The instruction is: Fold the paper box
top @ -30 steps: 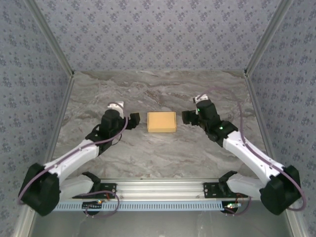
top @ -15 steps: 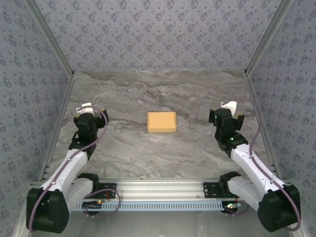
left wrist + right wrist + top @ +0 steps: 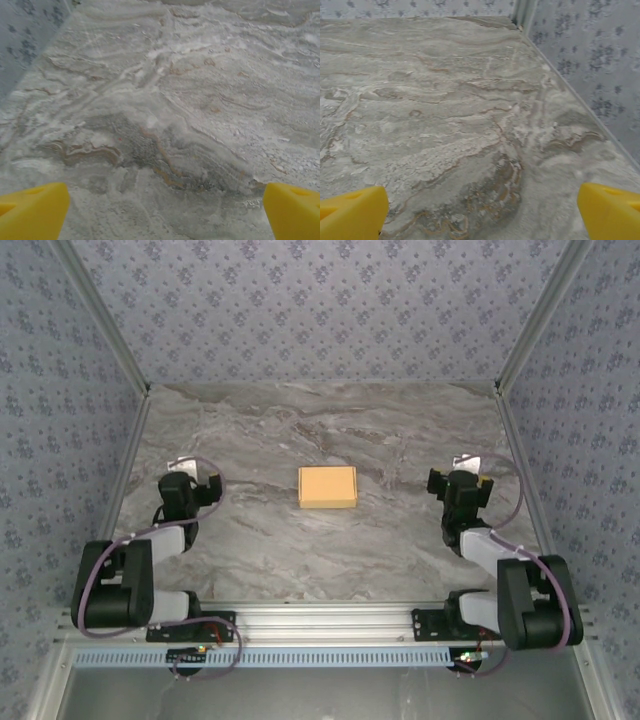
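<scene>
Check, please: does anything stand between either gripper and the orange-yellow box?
Nothing visible does. Only grey marble tabletop lies between the small orange-yellow cardboard paper box and the left gripper or the right gripper, both with open jaws.

Even, diffuse lighting, faint shadows (wrist views slightly soft).

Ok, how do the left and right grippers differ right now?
The left gripper sits left of the paper box, the right gripper right of it. The left gripper's camera catches the left wall at its upper left; the right gripper's catches the right wall. Both are open, empty and apart from the box.
</scene>
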Robot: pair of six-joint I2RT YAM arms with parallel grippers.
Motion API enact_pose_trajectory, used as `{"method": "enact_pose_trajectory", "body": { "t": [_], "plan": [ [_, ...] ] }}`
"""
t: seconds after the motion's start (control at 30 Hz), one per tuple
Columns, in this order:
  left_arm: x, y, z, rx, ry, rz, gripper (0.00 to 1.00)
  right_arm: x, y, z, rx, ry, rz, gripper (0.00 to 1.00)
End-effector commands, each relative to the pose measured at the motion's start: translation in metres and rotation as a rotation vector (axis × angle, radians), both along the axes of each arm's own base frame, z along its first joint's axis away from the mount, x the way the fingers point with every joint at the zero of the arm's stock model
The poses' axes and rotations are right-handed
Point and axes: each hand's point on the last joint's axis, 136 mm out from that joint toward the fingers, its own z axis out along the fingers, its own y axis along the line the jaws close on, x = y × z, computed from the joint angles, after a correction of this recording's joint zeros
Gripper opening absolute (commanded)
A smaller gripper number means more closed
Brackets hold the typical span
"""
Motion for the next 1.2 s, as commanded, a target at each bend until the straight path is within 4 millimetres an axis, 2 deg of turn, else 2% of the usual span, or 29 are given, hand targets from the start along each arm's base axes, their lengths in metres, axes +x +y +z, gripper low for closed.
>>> {"method": "enact_pose_trajectory", "body": {
  "t": [0.0, 0.13, 0.3, 0.4, 1.17],
  "plan": [
    [0.023, -0.007, 0.029, -0.050, -0.129, -0.066, 0.99, 0.016, 0.008, 0.012, -0.012, -0.091, 0.065, 0.99],
    [0.033, -0.008, 0.008, -0.074, -0.110, -0.084, 0.99, 0.023, 0.014, -0.005, -0.023, -0.068, 0.109, 0.99],
    [0.036, -0.010, 0.004, -0.071, -0.089, -0.097, 0.99, 0.027, 0.014, -0.013, -0.006, -0.059, 0.118, 0.99],
    [0.036, -0.010, 0.004, -0.063, -0.092, -0.092, 0.99, 0.035, 0.007, -0.028, 0.037, -0.015, 0.109, 0.99],
    [0.036, -0.011, 0.004, -0.048, -0.090, -0.088, 0.99, 0.035, 0.006, -0.027, 0.051, -0.021, 0.119, 0.99]
  ]
}}
